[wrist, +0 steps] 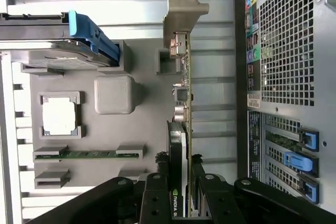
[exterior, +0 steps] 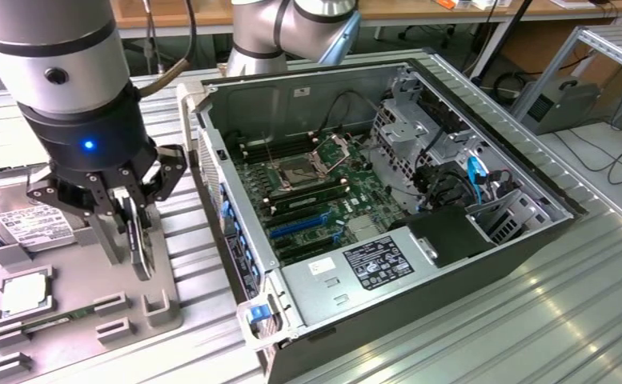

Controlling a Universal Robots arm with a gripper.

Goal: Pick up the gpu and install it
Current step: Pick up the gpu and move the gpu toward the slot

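The end effector (exterior: 127, 248) is clamped on the gpu (wrist: 178, 140), which stands on edge over the grey tray (exterior: 76, 296), along its side nearest the open computer case (exterior: 289, 100). Because it is gripped near one end, the card may tilt, and its bracket (wrist: 184, 14) could snag the tray's slot or the case wall.

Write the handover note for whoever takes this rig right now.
Tool: shut on the gpu, one finger on each flat side.
Position: the gpu stands on edge at the grey tray, beside the open computer case. Cannot tell if it is clear of the tray.
Done: grasp made.
Left: the gpu is not yet in the case, so the install is undone.
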